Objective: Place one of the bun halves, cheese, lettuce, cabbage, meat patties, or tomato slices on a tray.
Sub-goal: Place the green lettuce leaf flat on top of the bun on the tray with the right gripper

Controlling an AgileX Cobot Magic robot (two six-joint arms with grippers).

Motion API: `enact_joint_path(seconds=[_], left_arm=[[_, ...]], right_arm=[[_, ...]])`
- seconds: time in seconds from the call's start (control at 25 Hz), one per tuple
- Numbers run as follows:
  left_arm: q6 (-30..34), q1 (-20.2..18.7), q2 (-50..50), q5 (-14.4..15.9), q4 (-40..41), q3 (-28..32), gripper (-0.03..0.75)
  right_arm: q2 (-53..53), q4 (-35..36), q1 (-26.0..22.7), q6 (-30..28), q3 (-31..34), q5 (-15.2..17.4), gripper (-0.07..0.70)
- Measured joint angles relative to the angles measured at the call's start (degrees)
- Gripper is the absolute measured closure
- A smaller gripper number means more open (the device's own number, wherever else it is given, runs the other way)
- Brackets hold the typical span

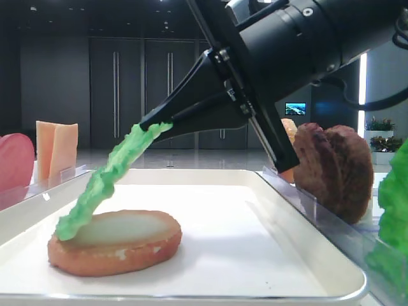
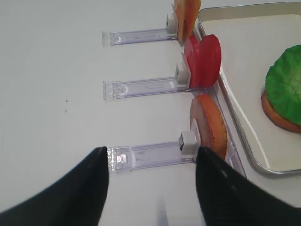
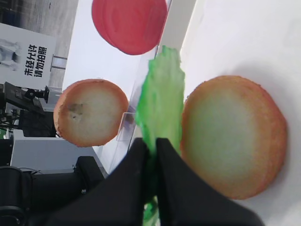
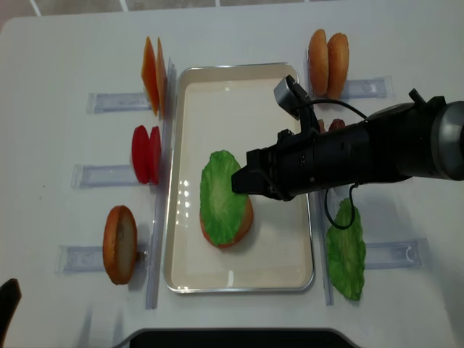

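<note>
The right claw (image 3: 151,146) fills the bottom of its own wrist view, its two dark fingers (image 3: 131,174) pressed together on the edge of a lettuce leaf (image 3: 161,101). In the low side view the leaf slopes down from the claw tips, its lower end resting on the pale face of a bun half (image 1: 115,242) that lies flat on the tray (image 1: 268,255), so the leaf is tilted, only partly down on the bun. From overhead the leaf covers most of that bun half, which lies in the tray's middle, nearer the tray's left rim.

The tray sits in the centre of the white worktop (image 4: 58,58). Along its left rim, clear holders carry upright pieces: cheese slices (image 4: 151,74) toward the far edge, tomato slices (image 4: 146,154) in the middle, and a second bun half (image 4: 119,244) toward the near edge. On the right side stand two more bun halves (image 4: 328,53) near the far right corner, meat patties (image 1: 335,169) just beside the tray's right rim, and another lettuce leaf (image 4: 346,250) toward the near edge.

The left claw (image 2: 150,183) hovers over the worktop left of the tray, fingers partly open with nothing between them.
</note>
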Motion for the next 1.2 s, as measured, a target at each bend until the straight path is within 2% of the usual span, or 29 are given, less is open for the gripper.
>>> enact_joint_path(seconds=[0.64, 1.2], left_arm=[[0.0, 0.0, 0.0, 0.0, 0.0, 0.0, 0.262], [0.0, 0.0, 0.0, 0.0, 0.0, 0.0, 0.262]], right_arm=[[0.0, 0.1, 0.0, -0.9, 0.8, 0.0, 0.607], [0.0, 0.1, 0.0, -0.9, 0.8, 1.3, 0.607]])
